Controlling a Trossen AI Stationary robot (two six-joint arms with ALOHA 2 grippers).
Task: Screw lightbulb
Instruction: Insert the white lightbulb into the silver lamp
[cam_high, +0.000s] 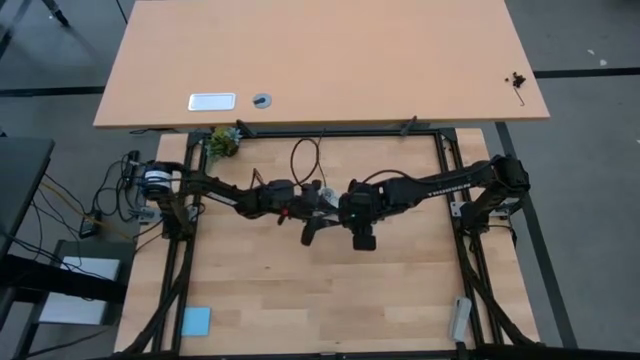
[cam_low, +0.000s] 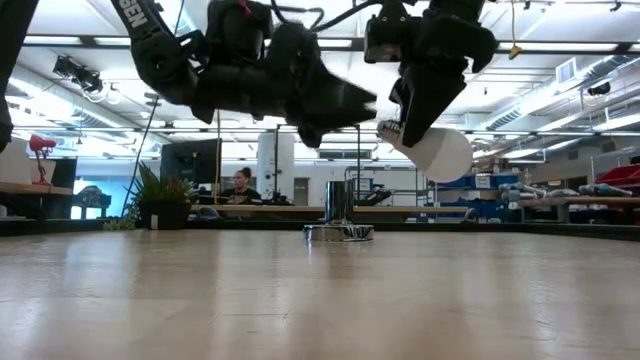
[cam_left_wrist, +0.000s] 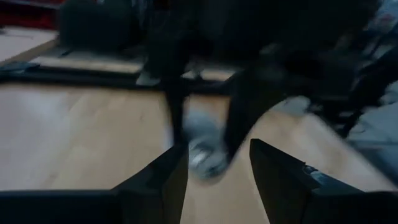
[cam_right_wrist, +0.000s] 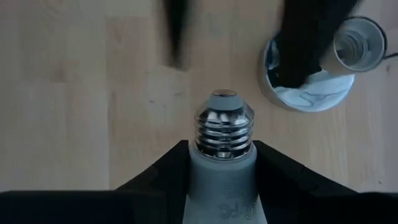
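**Bulb was up in the air, right pincer had it**

So the right pincer (cam_right_wrist: 221, 163) was clamped on the bulb (cam_right_wrist: 222, 174), one finger on each side of the white neck, with the metal screw end sticking out past the fingertips. In the low view the bulb (cam_low: 436, 150) hung well above the bench (cam_low: 320, 300), tilted, round end lower, not touching anything. From above, both arms met around the middle of the bench, a bit toward the far edge.

The socket (cam_right_wrist: 309, 79) sat on the wood near the bulb's screw end but apart from it, open top showing threads. In the low view it was the shiny thing (cam_low: 339, 231) standing upright on the bench further back.

The left pincer (cam_left_wrist: 217, 180) had its fingers apart with nothing between them, hovering just beside the right one. Its view was blurry, something pale showed past the fingers but I couldn't tell what.
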